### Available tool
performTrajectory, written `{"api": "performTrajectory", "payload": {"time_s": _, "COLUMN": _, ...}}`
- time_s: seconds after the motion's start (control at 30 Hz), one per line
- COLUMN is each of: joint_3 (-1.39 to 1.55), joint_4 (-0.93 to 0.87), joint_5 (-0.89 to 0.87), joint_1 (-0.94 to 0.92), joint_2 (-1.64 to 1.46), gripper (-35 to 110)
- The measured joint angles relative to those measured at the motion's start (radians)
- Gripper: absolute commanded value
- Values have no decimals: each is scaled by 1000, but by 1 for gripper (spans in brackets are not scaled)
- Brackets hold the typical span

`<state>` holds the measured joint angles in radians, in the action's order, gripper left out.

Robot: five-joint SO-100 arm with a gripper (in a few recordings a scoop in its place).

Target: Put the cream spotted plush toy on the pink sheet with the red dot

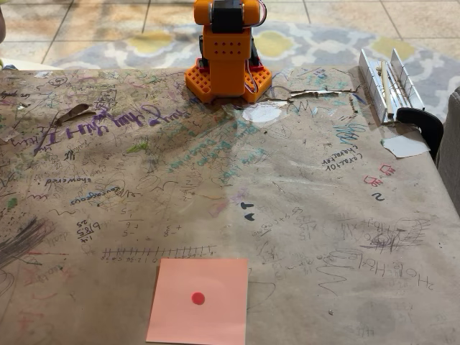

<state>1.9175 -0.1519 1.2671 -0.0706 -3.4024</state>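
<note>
Your arm's orange base (228, 54) stands at the table's far edge; its gripper is out of frame, so whether the fingers are apart or together can't be told.

You have the pink sheet with the red dot (200, 302) lying flat at the near edge of the scribbled brown paper table cover (302, 215), its sides nearly square to the table, bottom edge cut by the frame, nothing resting on it. At the far right a black clamp (424, 126) sits by white rails (392, 83).

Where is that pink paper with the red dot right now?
In the fixed view, the pink sheet with the red dot lies flat at the bottom edge, slightly left of centre, on the scribbled brown paper, well in front of the orange robot base.
</note>
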Motion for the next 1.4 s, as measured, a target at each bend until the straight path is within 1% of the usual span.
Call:
{"api": "performTrajectory", "payload": {"time_s": 0.03, "joint_3": 75, "joint_4": 43, "joint_5": 14, "joint_1": -14, "joint_2": 3, "gripper": 2}}
{"api": "performTrajectory", "payload": {"time_s": 0.1, "joint_3": 256, "joint_4": 126, "joint_5": 78, "joint_1": -21, "joint_2": 17, "gripper": 9}}
{"api": "performTrajectory", "payload": {"time_s": 0.13, "joint_3": 357, "joint_4": 155, "joint_5": 120, "joint_1": -29, "joint_2": 23, "gripper": 14}}
{"api": "performTrajectory", "payload": {"time_s": 0.2, "joint_3": 588, "joint_4": 198, "joint_5": 209, "joint_1": -49, "joint_2": 31, "gripper": 30}}
{"api": "performTrajectory", "payload": {"time_s": 0.23, "joint_3": 706, "joint_4": 219, "joint_5": 250, "joint_1": -52, "joint_2": 37, "gripper": 33}}
{"api": "performTrajectory", "payload": {"time_s": 0.33, "joint_3": 1049, "joint_4": 295, "joint_5": 341, "joint_1": -60, "joint_2": 41, "gripper": 35}}
{"api": "performTrajectory", "payload": {"time_s": 0.4, "joint_3": 1172, "joint_4": 324, "joint_5": 354, "joint_1": -69, "joint_2": 43, "gripper": 35}}
{"api": "performTrajectory", "payload": {"time_s": 0.57, "joint_3": 1186, "joint_4": 325, "joint_5": 330, "joint_1": -81, "joint_2": 41, "gripper": 35}}
{"api": "performTrajectory", "payload": {"time_s": 0.83, "joint_3": 1170, "joint_4": 390, "joint_5": 313, "joint_1": -97, "joint_2": 38, "gripper": 35}}
{"api": "performTrajectory", "payload": {"time_s": 1.33, "joint_3": 1167, "joint_4": 411, "joint_5": 308, "joint_1": -97, "joint_2": 32, "gripper": 36}}
{"api": "performTrajectory", "payload": {"time_s": 1.37, "joint_3": 1167, "joint_4": 411, "joint_5": 308, "joint_1": -97, "joint_2": 32, "gripper": 34}}
{"api": "performTrajectory", "payload": {"time_s": 1.4, "joint_3": 1167, "joint_4": 417, "joint_5": 308, "joint_1": -97, "joint_2": 32, "gripper": 29}}
